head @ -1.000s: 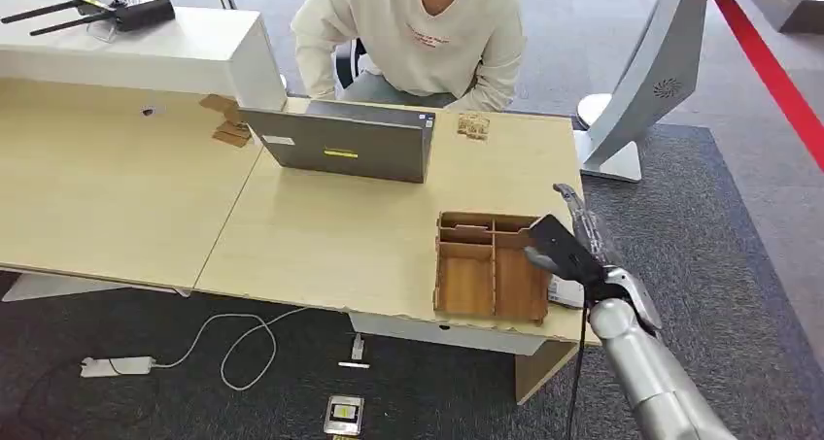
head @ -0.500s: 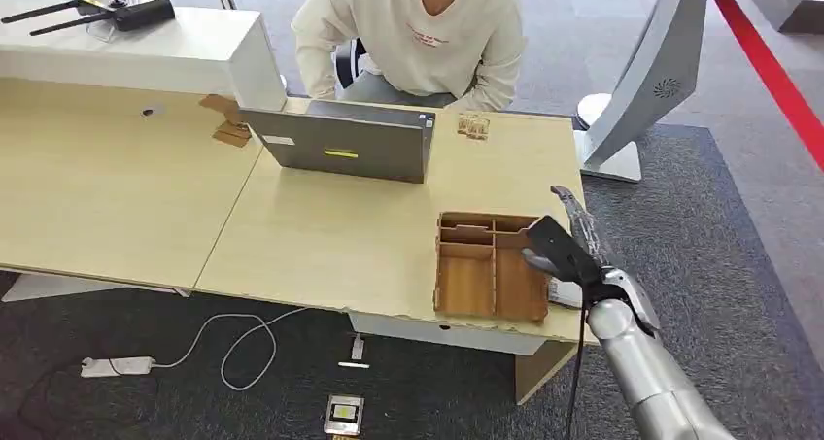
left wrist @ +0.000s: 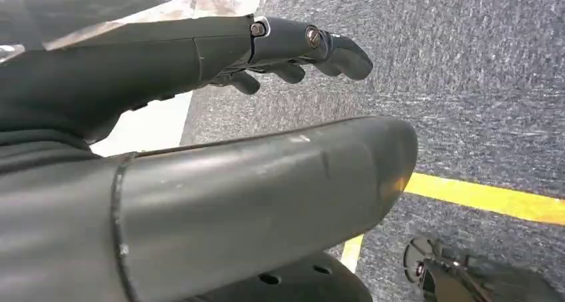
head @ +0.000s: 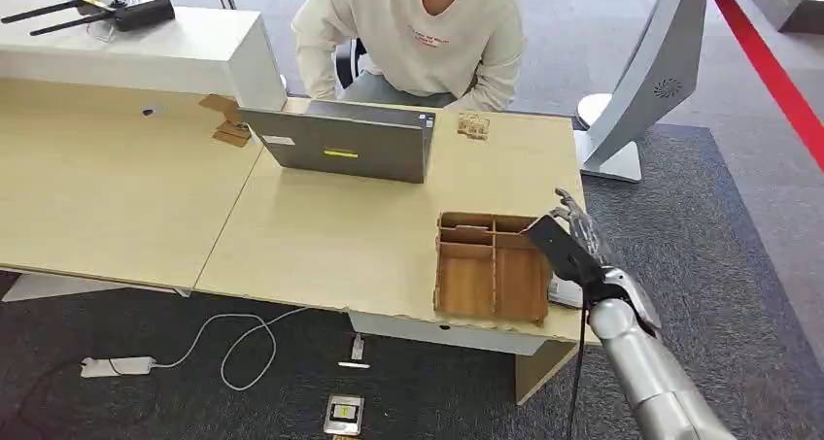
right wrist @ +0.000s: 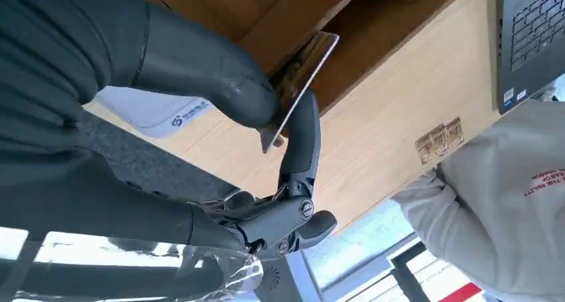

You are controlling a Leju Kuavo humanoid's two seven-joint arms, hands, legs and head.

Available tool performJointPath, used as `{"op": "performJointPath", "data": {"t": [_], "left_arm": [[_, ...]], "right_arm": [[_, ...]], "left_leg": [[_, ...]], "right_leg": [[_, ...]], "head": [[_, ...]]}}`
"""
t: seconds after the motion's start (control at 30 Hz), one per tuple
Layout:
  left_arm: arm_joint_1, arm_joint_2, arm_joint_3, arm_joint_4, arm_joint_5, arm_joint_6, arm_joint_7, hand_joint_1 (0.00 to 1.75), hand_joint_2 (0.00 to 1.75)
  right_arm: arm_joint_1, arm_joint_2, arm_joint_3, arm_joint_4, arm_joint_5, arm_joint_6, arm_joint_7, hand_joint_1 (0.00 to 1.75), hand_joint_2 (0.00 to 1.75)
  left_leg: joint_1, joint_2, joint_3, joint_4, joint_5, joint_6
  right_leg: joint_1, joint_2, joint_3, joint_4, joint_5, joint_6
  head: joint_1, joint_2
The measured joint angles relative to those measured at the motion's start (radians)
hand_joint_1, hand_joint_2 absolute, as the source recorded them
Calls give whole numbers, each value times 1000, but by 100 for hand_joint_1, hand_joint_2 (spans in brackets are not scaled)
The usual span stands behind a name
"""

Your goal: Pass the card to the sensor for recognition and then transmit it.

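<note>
Fingers (right wrist: 301,142) of the right hand (head: 575,251) pinch the card (right wrist: 301,89) between thumb and one dark finger, the others curled behind it. That hand hangs at the table's (head: 321,236) right end, over the right edge of the wooden tray (head: 491,267). The card is thin and flat, its long axis running out from the pinch over the tray. Its free end points toward the laptop (head: 345,144) side of the table and its face is tilted rather than level. The tray is split into compartments: small ones along its far side, two larger ones nearer, and I cannot make out anything in them. A white sensor (right wrist: 150,112) lies on the table just beside the tray, under the hand. A person (head: 413,32) in a cream top sits behind the laptop. Over dark carpet (left wrist: 480,82), the left hand (left wrist: 293,49) holds nothing, its fingers loosely bent and slightly apart.
</note>
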Motion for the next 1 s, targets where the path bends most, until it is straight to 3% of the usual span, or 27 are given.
{"op": "performJointPath", "data": {"t": [0.43,0.57,0.8,1.0], "left_arm": [[0,0,0,0,-3,4,-28,0,0],[0,0,0,0,-7,10,-45,0,0],[0,1,0,0,-15,24,-90,0,0],[0,1,0,0,-16,27,-92,0,0]], "right_arm": [[15,2,0,-37,-13,-2,7,175,175],[21,1,-4,-77,-17,-36,11,175,175],[-60,-35,-86,-268,-20,-92,67,175,175],[-134,-69,-160,-340,-22,-110,68,175,175]], "left_leg": [[0,0,0,0,0,0],[0,0,0,0,0,0],[0,0,0,0,0,0],[-1,0,0,1,0,0]], "right_leg": [[0,0,0,0,0,0],[0,0,0,0,0,0],[-1,0,0,0,0,0],[-1,0,0,0,1,1]], "head": [[0,0],[0,0],[0,0],[0,0]]}}
